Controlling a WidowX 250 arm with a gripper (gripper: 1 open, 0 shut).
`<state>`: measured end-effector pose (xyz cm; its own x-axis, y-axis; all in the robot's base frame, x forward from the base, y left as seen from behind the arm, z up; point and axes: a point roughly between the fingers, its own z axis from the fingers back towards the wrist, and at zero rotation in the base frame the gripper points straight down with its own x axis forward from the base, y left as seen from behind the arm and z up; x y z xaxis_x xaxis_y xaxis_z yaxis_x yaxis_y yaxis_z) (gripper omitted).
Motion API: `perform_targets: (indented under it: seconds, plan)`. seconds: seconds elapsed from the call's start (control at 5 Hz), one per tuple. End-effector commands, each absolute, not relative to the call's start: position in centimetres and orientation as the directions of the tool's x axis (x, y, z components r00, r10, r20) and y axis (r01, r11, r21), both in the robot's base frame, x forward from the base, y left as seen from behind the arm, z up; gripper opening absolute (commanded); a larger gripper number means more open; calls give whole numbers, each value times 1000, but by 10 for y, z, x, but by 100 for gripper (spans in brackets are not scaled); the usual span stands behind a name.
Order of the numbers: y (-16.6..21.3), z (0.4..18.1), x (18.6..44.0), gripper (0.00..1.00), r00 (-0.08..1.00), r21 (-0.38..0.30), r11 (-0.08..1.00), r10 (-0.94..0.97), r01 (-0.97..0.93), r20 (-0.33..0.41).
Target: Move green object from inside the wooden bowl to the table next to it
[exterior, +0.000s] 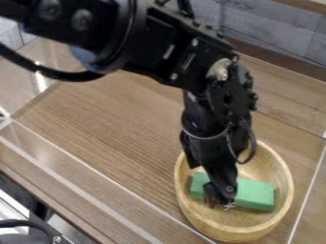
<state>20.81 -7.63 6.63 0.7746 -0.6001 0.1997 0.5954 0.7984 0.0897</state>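
Gripper (pixel 222 196) over green block (pixel 257 196), its opening unclear

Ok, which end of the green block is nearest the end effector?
The green block's image-left end: the end effector's dark tips partly hide it, while the image-right end shows uncovered.

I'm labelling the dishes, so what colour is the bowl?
Light tan wood; the bowl shows best in the camera view.

Bulky black arm (pixel 133 38); rounded joints; dark cable (pixel 45 69); black claw (pixel 219 186).
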Motion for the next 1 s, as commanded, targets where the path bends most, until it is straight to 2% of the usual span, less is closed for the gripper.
perform_targets:
  seconds: [0.0, 0.2, 0.6, 0.8]
  plan:
    - [-81, 67, 213, 100, 727, 87, 758, -647, 647, 230]
    - [-83, 59, 208, 100, 690, 69, 718, -688, 693, 224]
    - [-89, 34, 218, 100, 762, 46, 786, -611, 617, 213]
    - [-86, 23, 208, 0, 760, 35, 780, -618, 625, 203]
